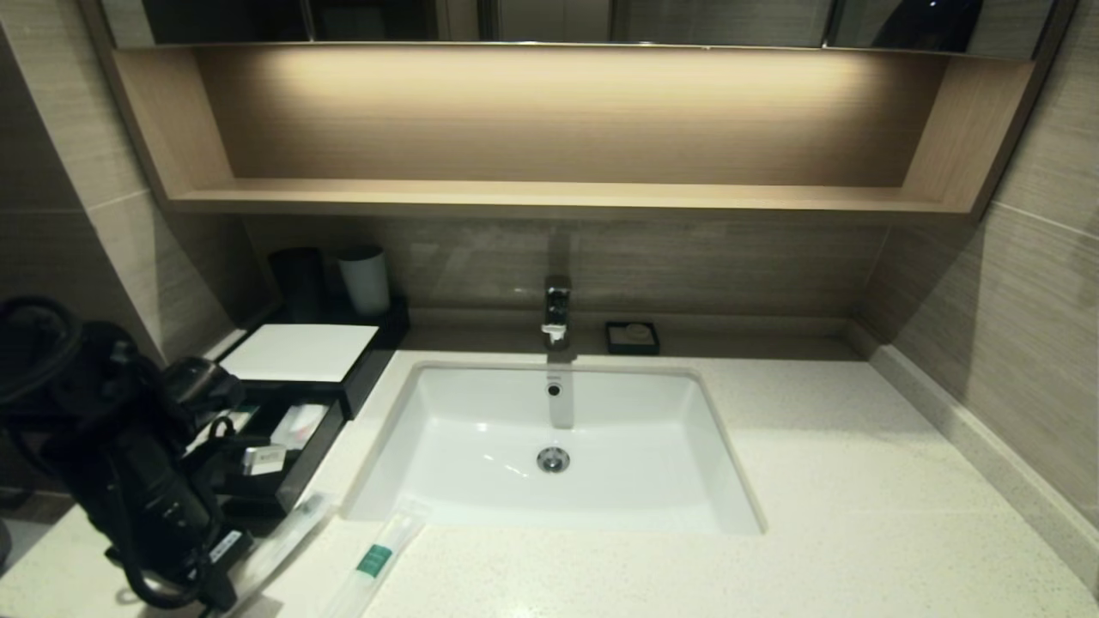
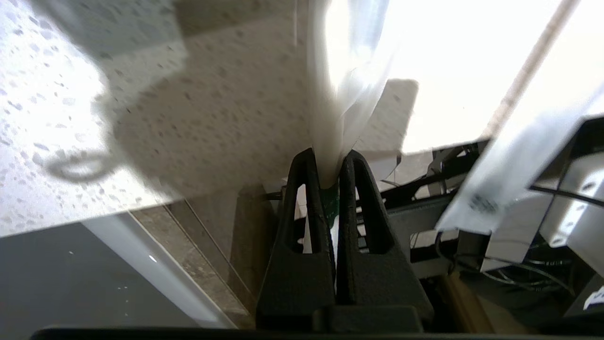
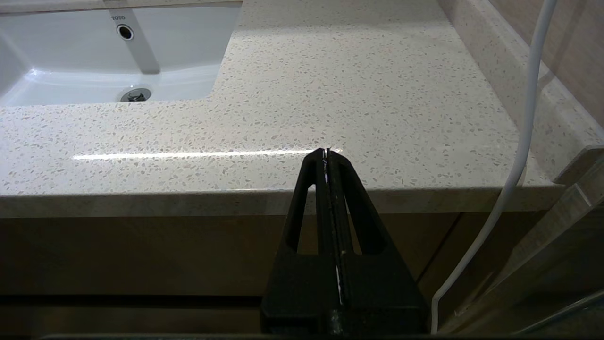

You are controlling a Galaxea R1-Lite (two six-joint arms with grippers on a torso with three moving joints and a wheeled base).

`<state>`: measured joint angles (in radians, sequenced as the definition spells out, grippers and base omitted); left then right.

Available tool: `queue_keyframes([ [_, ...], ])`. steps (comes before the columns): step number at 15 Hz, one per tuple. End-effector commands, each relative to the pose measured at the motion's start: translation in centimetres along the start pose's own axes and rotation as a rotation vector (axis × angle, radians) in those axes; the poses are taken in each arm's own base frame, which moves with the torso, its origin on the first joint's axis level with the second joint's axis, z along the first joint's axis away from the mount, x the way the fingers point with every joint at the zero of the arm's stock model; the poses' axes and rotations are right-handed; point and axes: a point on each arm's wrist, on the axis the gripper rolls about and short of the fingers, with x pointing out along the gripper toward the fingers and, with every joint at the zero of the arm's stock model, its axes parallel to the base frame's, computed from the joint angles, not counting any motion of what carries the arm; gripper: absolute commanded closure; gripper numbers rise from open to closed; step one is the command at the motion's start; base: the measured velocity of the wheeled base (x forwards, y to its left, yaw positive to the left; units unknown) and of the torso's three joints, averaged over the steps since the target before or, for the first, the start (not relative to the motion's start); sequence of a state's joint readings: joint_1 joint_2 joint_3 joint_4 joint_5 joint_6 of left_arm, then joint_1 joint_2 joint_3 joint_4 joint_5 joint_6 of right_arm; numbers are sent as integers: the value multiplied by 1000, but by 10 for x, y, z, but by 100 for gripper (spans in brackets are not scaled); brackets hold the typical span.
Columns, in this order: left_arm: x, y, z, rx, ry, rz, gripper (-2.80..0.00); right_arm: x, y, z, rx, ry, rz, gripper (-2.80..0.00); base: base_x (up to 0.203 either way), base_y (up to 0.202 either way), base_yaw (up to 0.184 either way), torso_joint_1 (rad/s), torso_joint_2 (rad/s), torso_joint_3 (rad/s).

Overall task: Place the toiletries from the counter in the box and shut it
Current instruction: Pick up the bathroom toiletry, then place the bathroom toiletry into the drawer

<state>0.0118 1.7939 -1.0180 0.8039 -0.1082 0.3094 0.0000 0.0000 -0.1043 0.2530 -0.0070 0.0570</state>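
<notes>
My left gripper point(image 2: 330, 158) is shut on one clear toothbrush packet point(image 2: 344, 71), with the packet's green band point(image 2: 330, 203) pinched between the fingers. In the head view this packet point(image 1: 288, 532) slants across the counter point(image 1: 859, 515) from the left gripper point(image 1: 230, 588) toward the box's drawer. A second packet with a green band point(image 1: 378, 554) lies on the counter by the sink's front left corner. The black box point(image 1: 296, 352) stands at the left, its drawer point(image 1: 305, 468) pulled out, a whitish pouch point(image 1: 296, 425) inside. My right gripper point(image 3: 326, 152) is shut and empty before the counter's front edge.
The white sink point(image 1: 481, 506) and tap point(image 1: 556, 313) fill the middle of the counter. A black tumbler point(image 1: 298, 283) and a white cup point(image 1: 365, 279) stand behind the box. A small black soap dish point(image 1: 632, 337) sits by the back wall. A white cable point(image 3: 519, 156) hangs near the right gripper.
</notes>
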Motion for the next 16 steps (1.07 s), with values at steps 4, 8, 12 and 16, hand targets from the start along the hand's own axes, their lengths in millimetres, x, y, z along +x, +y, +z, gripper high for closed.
queue_keyframes([
  [4, -40, -26, -21, 69, -76, 18, 0, 0, 0, 0, 0, 3, 1, 0, 0, 0, 0, 0, 0, 0],
  [8, -53, -25, -26, -1, -130, 28, 0, 0, 0, 0, 1, 5, -1, 0, 0, 0, 0, 0, 0, 0],
  [12, -60, -7, -23, -205, -248, 2, 0, 0, 0, 0, 0, 4, -1, 0, 0, 0, 0, 0, 0, 0],
  [16, -52, 26, -22, -387, -253, 21, 0, 0, 0, 0, 1, 3, 1, 0, 0, 0, 0, 0, 0, 0],
])
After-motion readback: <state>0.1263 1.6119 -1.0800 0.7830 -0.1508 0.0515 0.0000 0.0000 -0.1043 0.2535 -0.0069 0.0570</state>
